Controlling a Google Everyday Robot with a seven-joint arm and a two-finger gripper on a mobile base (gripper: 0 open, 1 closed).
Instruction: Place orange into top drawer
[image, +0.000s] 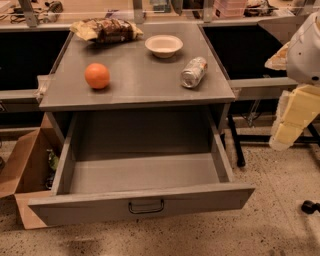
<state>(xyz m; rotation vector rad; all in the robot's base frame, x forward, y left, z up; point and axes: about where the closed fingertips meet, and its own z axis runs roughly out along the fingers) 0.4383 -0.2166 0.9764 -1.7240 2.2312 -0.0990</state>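
A: Orange (97, 75) sits left on the cabinet top (140, 85), top drawer (142, 175) wide open below.
B: Gripper (290, 122) hangs at the right edge, empty; wide open. It should come down from above and squeeze gently.

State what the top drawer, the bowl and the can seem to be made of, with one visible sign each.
Top drawer: likely painted metal, matte grey, thin flat walls. Bowl: perhaps paper or plastic, dull white. Can: metal, silvery sheen. The gripper hangs right of the drawer.
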